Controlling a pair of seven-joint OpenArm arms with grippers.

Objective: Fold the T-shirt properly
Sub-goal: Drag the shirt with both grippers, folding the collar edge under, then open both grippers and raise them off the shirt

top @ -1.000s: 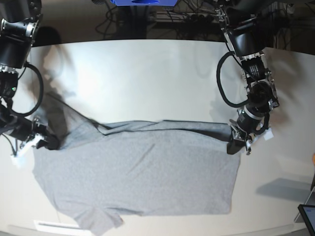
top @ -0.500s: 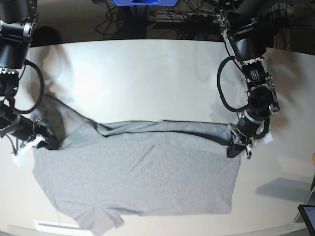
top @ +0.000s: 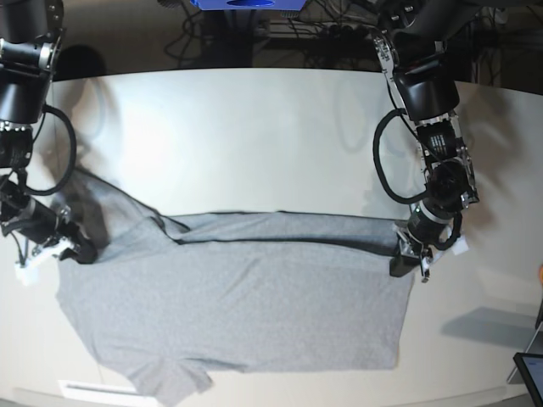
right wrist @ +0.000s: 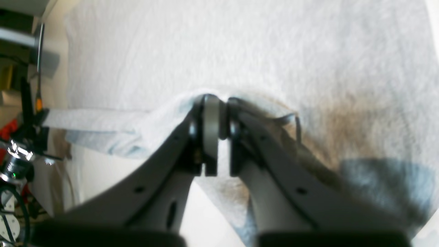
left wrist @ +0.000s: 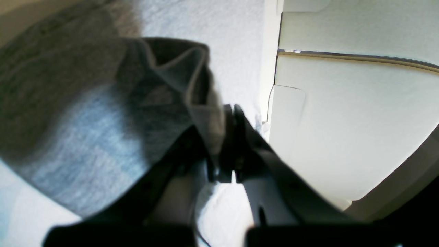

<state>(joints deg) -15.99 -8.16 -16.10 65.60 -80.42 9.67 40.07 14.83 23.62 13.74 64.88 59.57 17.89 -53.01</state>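
Note:
The heather-grey T-shirt [top: 237, 314] lies spread on the white table [top: 254, 127], plain side up, with its far edge folded over in a long crease. At the shirt's right edge my left gripper [top: 405, 259] is shut on the cloth. The left wrist view shows the jaws [left wrist: 229, 113] pinching a bunched fold of grey fabric [left wrist: 85, 120]. My right gripper [top: 78, 251] sits at the shirt's left edge by the sleeve. In the right wrist view its fingertips [right wrist: 216, 101] stand almost together, with pale fabric [right wrist: 154, 127] tented over them.
A dark screen corner [top: 530, 373] shows at the table's front right. Cables and dark gear [top: 254, 34] run behind the far edge. Bare table lies beyond the shirt's far crease.
Both grippers shifted slightly toward the front, and the folded far edge now lies flatter and straighter. The right gripper's jaws have eased a little.

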